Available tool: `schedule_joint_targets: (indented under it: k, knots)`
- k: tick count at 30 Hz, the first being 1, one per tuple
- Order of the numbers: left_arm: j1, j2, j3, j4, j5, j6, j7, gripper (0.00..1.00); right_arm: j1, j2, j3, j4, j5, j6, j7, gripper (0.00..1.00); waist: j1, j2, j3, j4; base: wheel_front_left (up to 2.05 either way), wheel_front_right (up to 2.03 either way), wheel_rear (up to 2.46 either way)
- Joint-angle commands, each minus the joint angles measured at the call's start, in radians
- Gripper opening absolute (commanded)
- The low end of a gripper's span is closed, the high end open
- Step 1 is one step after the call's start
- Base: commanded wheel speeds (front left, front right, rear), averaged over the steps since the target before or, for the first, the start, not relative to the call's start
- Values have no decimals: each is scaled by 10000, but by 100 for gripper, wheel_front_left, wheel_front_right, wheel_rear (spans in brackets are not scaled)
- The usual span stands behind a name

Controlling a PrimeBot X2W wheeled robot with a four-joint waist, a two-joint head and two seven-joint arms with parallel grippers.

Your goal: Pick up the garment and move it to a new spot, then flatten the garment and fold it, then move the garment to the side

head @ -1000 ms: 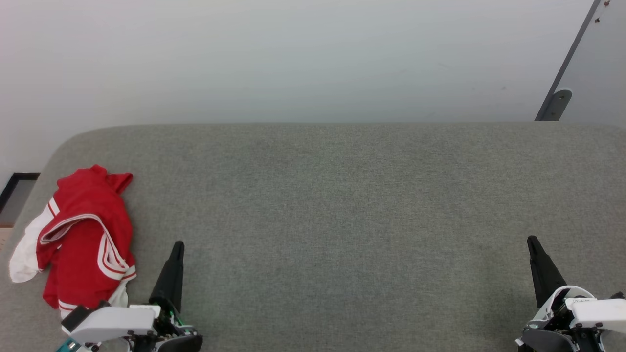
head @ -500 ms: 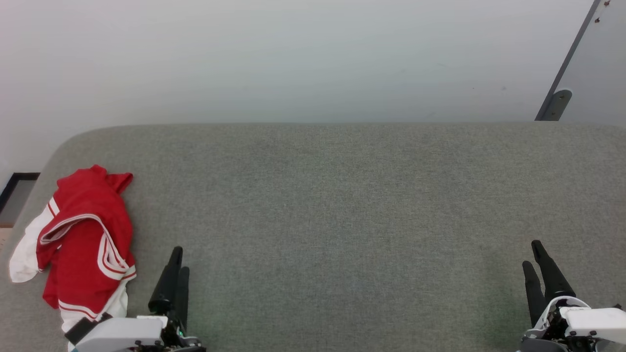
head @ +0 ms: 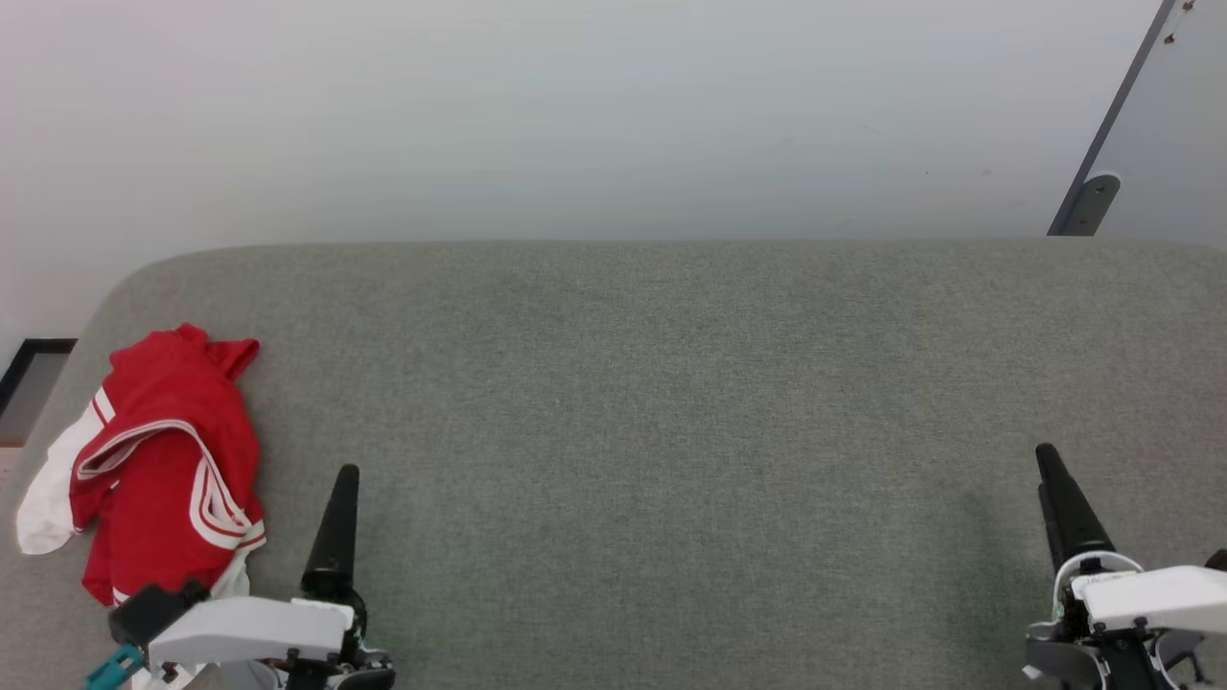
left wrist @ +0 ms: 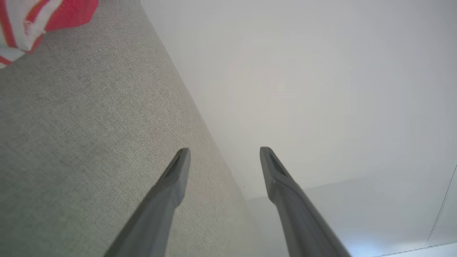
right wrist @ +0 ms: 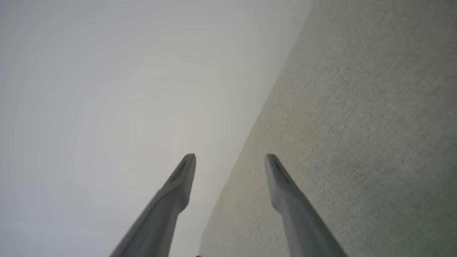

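The garment point(head: 168, 460) lies crumpled in a red heap with white sleeve and striped trim showing, at the far left end of the grey fabric-covered desk point(head: 671, 383), its white part close to the desk's left edge, where a dark frame point(head: 29, 359) shows on the floor beyond. The left end effector point(head: 343, 479) hovers just beside the heap on its right, not touching it; the left wrist view shows its two fingers spread well apart with nothing between them. The step in hand looks like the first pickup. To do it well, this arm should swing left over the heap, come down on a thick raised fold in the red middle, not the thin white edge, and close on several layers so the cloth lifts as one. The wide middle of the desk offers a good new spot. Far to the right, the right end effector point(head: 1047, 458) is likewise spread and empty, well apart from the cloth. A grey panel with a bracket point(head: 1088, 206) stands behind, out of the way.
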Motion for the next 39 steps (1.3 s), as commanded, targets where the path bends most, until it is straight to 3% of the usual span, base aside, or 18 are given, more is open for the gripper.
schedule_joint_targets:
  k: [1, 18, 39]
  knots:
    - [-327, 55, 14, -187, 561, 29, -118, 100, -371, -144, 86, -109, -495, -2, -128, 100, 0, -1, 5, 1, 0, 0, 0]
    - [-315, 272, -352, -450, 4448, 354, -747, 100, -630, -300, 111, -414, -4366, -3, -762, 100, 0, -1, 46, 19, 0, 0, 0]
    - [-383, 653, -980, -708, 7303, 826, -1362, 100, -1053, -294, 51, -114, -7732, -5, -1377, 100, 0, -1, 35, -57, 0, 0, 0]
